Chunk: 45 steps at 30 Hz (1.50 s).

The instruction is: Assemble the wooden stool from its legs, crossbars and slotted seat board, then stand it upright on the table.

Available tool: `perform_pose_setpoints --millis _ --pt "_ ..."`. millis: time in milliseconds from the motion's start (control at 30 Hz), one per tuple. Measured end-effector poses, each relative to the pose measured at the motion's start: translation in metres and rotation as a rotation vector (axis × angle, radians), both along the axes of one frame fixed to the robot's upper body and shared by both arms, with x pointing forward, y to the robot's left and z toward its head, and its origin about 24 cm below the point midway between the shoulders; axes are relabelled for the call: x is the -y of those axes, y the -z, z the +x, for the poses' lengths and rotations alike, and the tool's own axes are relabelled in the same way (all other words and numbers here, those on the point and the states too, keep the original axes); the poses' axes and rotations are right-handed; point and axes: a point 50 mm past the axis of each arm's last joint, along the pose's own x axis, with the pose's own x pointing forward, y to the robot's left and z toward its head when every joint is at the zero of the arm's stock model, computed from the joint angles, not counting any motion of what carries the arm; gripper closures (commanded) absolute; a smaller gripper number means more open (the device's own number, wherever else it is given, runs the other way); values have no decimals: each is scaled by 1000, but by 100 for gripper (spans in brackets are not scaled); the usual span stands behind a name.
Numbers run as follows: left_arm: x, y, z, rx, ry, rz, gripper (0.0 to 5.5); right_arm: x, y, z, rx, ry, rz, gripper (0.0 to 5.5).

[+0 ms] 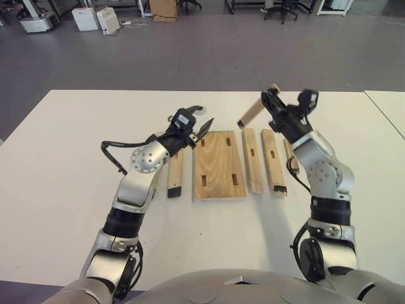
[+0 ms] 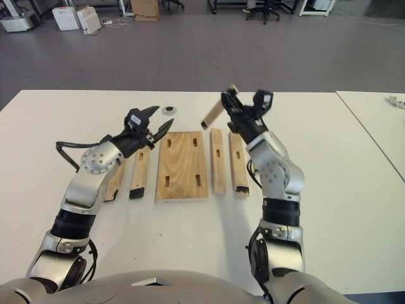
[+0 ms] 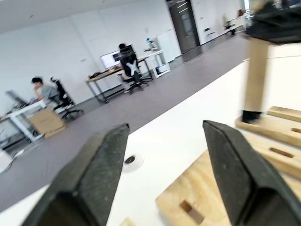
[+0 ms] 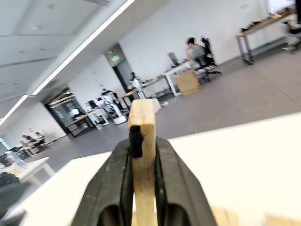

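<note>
While the right hand clamps a wooden leg tilted above the surface, the left hand hovers released, jaws spread, over the slotted seat board; loose legs lie flat beneath the right hand.

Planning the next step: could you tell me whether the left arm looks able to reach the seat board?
Probably yes: the left gripper hovers open by the far left corner of the seat board, with nothing between them.
</note>
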Motion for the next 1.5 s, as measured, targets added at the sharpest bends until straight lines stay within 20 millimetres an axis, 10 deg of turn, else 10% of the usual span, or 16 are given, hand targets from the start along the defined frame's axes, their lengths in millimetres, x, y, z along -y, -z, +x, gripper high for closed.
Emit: perform_pose_setpoints --millis 667,1267,1500 --pt "-23 9 -3 -39 -179 -116 210 13 38 -13 -119 189 -58 509" --pt "-23 11 -5 -61 -184 -113 210 -12 51 -21 54 -4 -532 509" --pt "-23 12 -5 -64 -188 -115 210 -6 56 -28 -23 -72 -493 358"
